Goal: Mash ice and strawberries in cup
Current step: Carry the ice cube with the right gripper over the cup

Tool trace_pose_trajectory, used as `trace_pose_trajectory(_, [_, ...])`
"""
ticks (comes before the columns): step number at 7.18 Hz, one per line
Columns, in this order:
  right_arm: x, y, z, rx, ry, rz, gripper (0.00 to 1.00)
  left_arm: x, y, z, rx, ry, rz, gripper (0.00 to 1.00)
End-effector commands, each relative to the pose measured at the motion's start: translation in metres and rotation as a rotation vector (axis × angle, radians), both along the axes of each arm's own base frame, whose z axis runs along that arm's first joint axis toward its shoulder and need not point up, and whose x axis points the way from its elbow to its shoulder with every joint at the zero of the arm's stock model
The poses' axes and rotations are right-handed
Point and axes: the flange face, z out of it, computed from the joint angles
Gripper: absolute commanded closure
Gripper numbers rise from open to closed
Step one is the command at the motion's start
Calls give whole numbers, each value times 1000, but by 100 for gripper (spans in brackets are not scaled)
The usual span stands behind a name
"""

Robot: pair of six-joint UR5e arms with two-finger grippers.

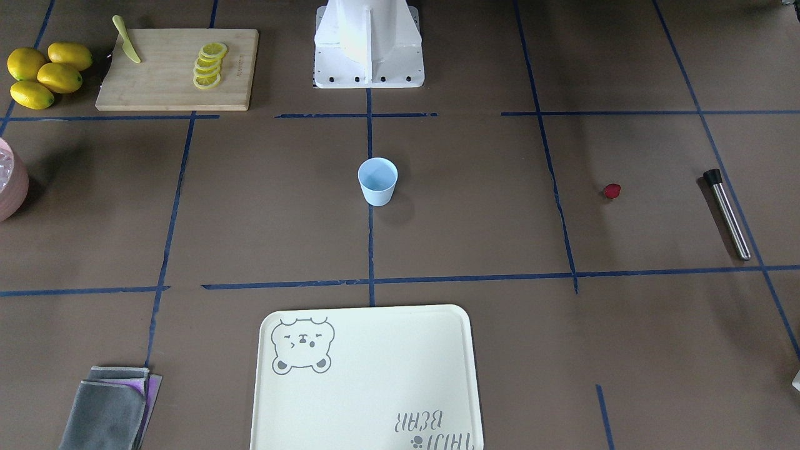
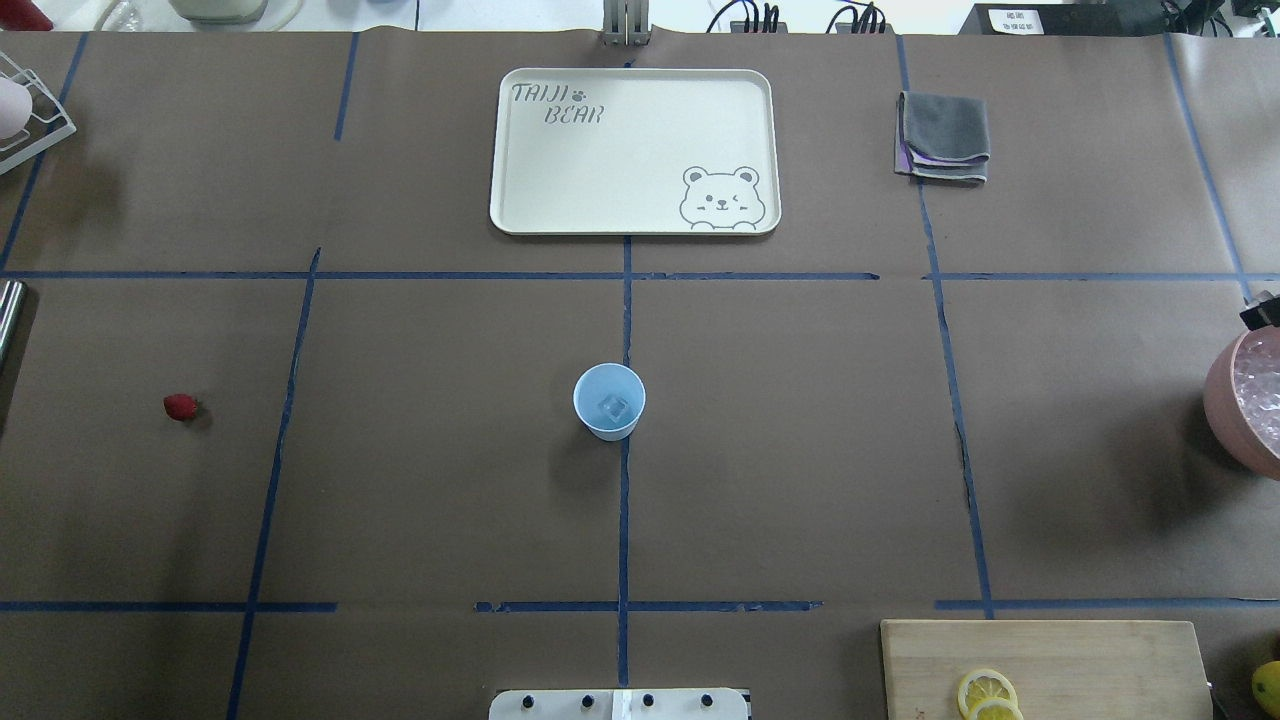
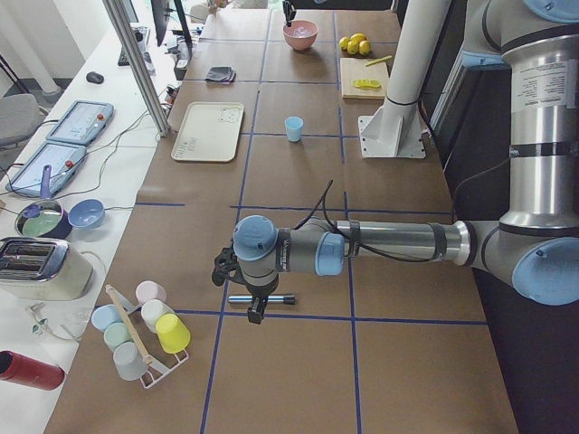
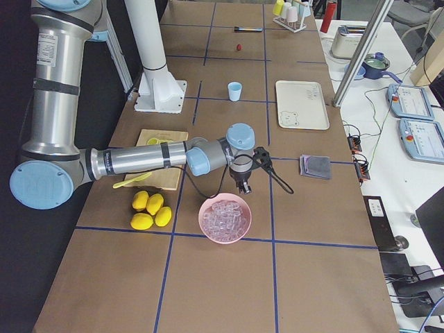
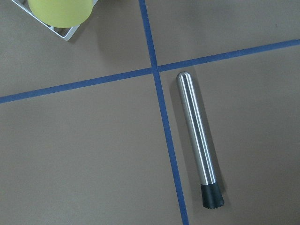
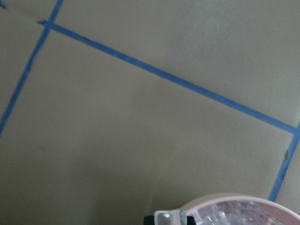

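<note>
The pale-blue cup point(image 1: 377, 181) stands upright at the table's middle, also in the overhead view point(image 2: 609, 401). One clear ice cube point(image 2: 613, 405) lies inside it. The dark-red strawberry point(image 1: 612, 190) lies alone on the paper on my left side point(image 2: 181, 406). My left gripper point(image 3: 256, 306) hangs just above a steel muddler point(image 5: 199, 140); I cannot tell if it is open or shut. My right gripper point(image 4: 244, 182) hovers at the far rim of the pink bowl of ice point(image 4: 225, 217); it is closed on an ice cube.
A cream bear tray point(image 2: 634, 150) lies beyond the cup. Folded grey cloths point(image 2: 944, 137) lie beside it. A cutting board point(image 1: 178, 69) carries lemon slices and a yellow knife, with whole lemons point(image 1: 44, 74) next to it. A rack of cups point(image 3: 136, 330) stands past the muddler.
</note>
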Motion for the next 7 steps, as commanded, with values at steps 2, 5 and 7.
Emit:
trace_pose_trajectory(2, [-170,-13,-147,-77,-93,51,100,4,0,-2,-3,48,4,0])
trace_pose_trajectory(5, [-318,-2,-325,-64,12,-1,99,4,-1,-1,-4,48,4,0])
trace_pose_trajectory(7, [-372,22,-367,-16,22,23,97,4,-1,-1,-4,48,4,0])
